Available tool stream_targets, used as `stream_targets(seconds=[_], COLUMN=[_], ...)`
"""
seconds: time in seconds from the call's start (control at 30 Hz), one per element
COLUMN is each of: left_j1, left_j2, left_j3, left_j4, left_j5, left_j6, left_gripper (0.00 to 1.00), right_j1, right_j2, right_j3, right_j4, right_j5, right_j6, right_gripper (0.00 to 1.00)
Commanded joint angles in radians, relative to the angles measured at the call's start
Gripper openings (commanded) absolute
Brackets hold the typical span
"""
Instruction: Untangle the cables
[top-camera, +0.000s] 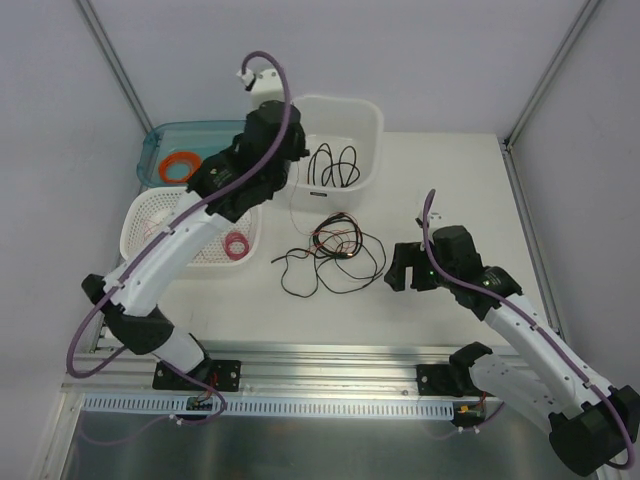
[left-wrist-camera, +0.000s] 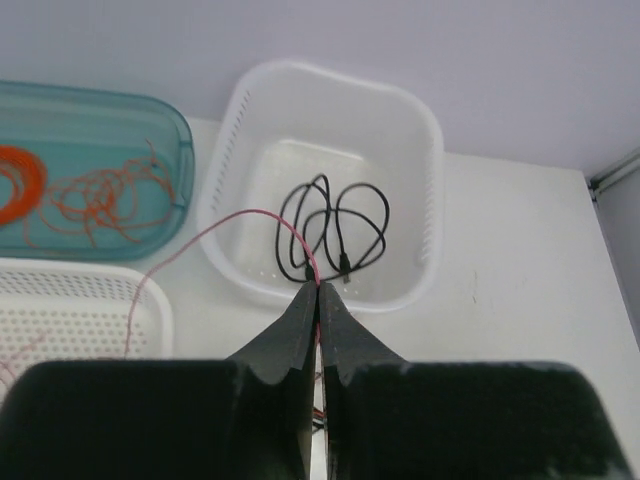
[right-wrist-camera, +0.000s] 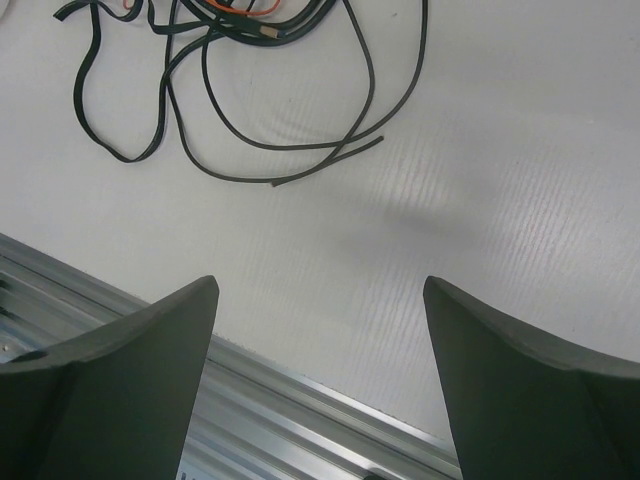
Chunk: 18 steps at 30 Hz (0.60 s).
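We've 1 blk cable (left-wrist-camera: 335, 235) sorted into white tub (left-wrist-camera: 425, 140); some other cables (top-camera: 335, 250) knotted on table (top-camera: 450, 190) in front of tub. Our L fingers (left-wrist-camera: 312, 300) pinch red wire (left-wrist-camera: 200, 236); R fingers (top-camera: 398, 268) open, front-right of tub.

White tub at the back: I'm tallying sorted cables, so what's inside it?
One black cable lies in loose loops on the floor of the white tub. Nothing else shows inside. The left gripper, shut on a thin red wire, hides a bit of the near edge.
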Motion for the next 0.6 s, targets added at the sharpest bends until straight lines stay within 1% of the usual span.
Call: stream_targets(seconds=[0.0, 0.07, 0.13, 0.17, 0.2, 0.23, 0.27, 0.33, 0.37, 0.4, 0.47, 0.5, 0.57], left_j1=[0.064, 0.126, 0.182, 0.255, 0.287, 0.323, 0.375, 0.426, 0.477, 0.503, 0.555, 0.601, 0.649], left_j2=[-0.139, -0.167, -0.207, -0.219, -0.233, -0.233, -0.232, -0.219, -0.215, -0.209, -0.206, -0.204, -0.205], left_j3=[0.069, 0.078, 0.074, 0.071, 0.072, 0.081, 0.09, 0.121, 0.127, 0.13, 0.123, 0.112, 0.057], left_j4=[0.005, 0.006, 0.005, 0.005, 0.006, 0.006, 0.005, 0.006, 0.006, 0.008, 0.006, 0.006, 0.006], left_j5=[-0.026, -0.014, 0.055, 0.081, 0.107, 0.109, 0.108, 0.103, 0.106, 0.111, 0.109, 0.111, 0.121], left_j6=[0.147, 0.183, 0.192, 0.198, 0.209, 0.226, 0.273, 0.328, 0.368, 0.387, 0.426, 0.434, 0.431], left_gripper=[0.0, 0.0, 0.0, 0.0, 0.0, 0.0, 0.0, 0.0, 0.0, 0.0, 0.0, 0.0, 0.0], right_j1=[0.005, 0.005, 0.005, 0.007, 0.007, 0.005, 0.007, 0.007, 0.01, 0.01, 0.011, 0.01, 0.011], right_j2=[0.01, 0.016, 0.022, 0.025, 0.031, 0.032, 0.035, 0.041, 0.044, 0.045, 0.048, 0.048, 0.055], right_j3=[-0.002, 0.0, 0.003, 0.004, 0.004, 0.004, 0.006, 0.007, 0.007, 0.006, 0.006, 0.004, 0.003], right_j4=[0.046, 0.05, 0.053, 0.051, 0.053, 0.054, 0.054, 0.054, 0.054, 0.053, 0.051, 0.053, 0.053], right_j5=[-0.013, -0.014, -0.016, -0.018, -0.019, -0.021, -0.025, -0.027, -0.027, -0.025, -0.025, -0.025, -0.025], right_j6=[0.025, 0.026, 0.026, 0.025, 0.025, 0.025, 0.025, 0.022, 0.022, 0.02, 0.019, 0.019, 0.02], right_gripper=[0.88, 0.88, 0.88, 0.88, 0.88, 0.88, 0.88, 0.88, 0.88, 0.88, 0.88, 0.88, 0.88])
